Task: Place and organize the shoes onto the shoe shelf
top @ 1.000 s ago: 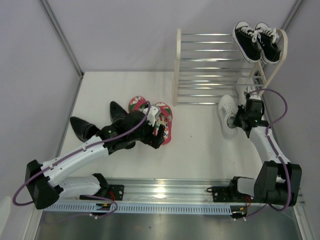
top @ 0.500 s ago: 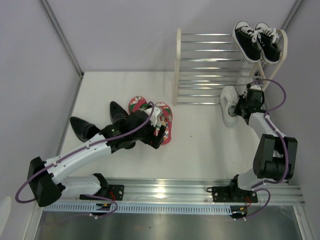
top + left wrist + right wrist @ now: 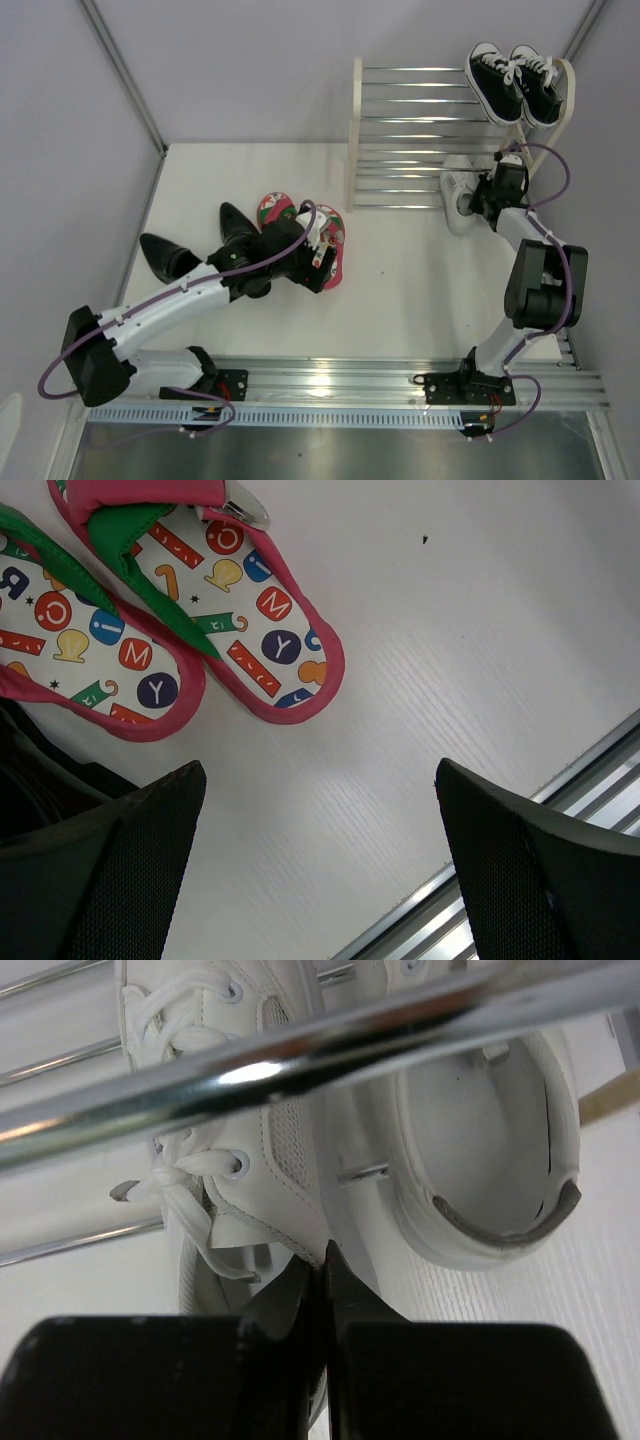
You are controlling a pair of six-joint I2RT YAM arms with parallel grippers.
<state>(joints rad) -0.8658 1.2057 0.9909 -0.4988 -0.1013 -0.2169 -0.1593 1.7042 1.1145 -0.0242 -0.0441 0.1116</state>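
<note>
My right gripper (image 3: 322, 1260) is shut on the collar edge of a white sneaker (image 3: 240, 1140), which lies at the front of the shoe shelf (image 3: 420, 130). In the top view that sneaker (image 3: 458, 192) lies by the lower bars with the gripper (image 3: 488, 195) at its right side. A second white sneaker (image 3: 490, 1150) sits just to its right under a shelf bar (image 3: 330, 1045). My left gripper (image 3: 320, 870) hangs open over bare table beside the heels of the red flip-flops (image 3: 240, 610), holding nothing. Two glossy black dress shoes (image 3: 165, 257) lie to their left.
Black canvas sneakers (image 3: 515, 82) with white laces stand on the shelf's top tier at the right. The shelf's white side frame (image 3: 355, 130) rises at its left. A metal rail (image 3: 330, 385) runs along the near table edge. Grey walls close in on both sides.
The right arm has carried the white sneaker away from me, up to the shelf's lower bars. The left gripper has drifted slightly right over the flip-flops, still open.
</note>
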